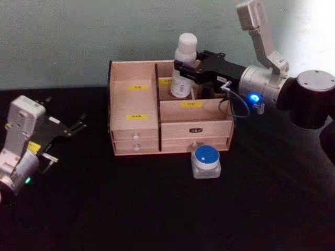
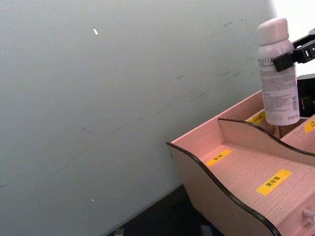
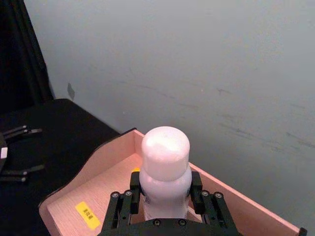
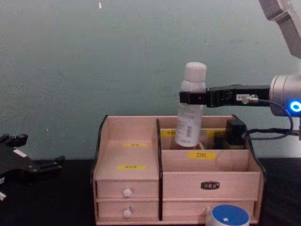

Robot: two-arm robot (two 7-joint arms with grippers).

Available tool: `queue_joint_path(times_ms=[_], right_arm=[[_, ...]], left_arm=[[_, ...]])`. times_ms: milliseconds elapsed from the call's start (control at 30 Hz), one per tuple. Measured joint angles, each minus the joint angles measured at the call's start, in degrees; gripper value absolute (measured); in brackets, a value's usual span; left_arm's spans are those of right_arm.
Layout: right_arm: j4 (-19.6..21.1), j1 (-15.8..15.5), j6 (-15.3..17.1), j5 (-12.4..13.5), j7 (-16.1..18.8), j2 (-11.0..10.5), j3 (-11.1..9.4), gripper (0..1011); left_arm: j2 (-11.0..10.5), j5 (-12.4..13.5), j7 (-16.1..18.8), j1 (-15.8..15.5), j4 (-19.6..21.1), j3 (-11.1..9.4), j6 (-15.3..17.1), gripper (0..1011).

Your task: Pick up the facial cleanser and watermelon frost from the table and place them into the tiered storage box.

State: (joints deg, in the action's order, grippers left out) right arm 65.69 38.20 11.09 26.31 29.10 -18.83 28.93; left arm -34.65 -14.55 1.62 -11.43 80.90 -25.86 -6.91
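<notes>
- Head view: the right hand (image 1: 184, 69) is clenched round the neck of the cleanser bottle (image 1: 187, 49). It holds the bottle over the rear right compartment of the wooden organiser (image 1: 135, 102). The blue-lidded jar (image 1: 206, 159) stands on the desk (image 1: 131, 214), just in front of the drawers. The left hand (image 1: 65, 116), fingers spread and empty, sits parked at the desk's left side.
- Left wrist view: the bottle's base shows above the organiser's divider. It does not yet touch the compartment floor.
- Right wrist view: the right hand's fingers (image 3: 135, 184) pinch the bottle just below its rounded cap, one on each side.
- Chest view: the right forearm reaches in level from the right. The bottle (image 4: 189, 125) leans slightly in the grip.
- The step in hand looks to be the set-down. It is best done by lowering straight until the base bears. The hand should release only then, and draw back clear of the cap and the partitions.
</notes>
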Motion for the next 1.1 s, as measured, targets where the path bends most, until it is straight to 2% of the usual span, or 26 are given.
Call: queue_joint_path(times_ms=[1100], right_arm=[[-4.27, 0.18, -0.92, -2.68, 0.31, 2.07, 0.18, 600]], left_arm=[[0.0, 0.0, 0.0, 0.0, 0.0, 0.0, 0.0, 1001]])
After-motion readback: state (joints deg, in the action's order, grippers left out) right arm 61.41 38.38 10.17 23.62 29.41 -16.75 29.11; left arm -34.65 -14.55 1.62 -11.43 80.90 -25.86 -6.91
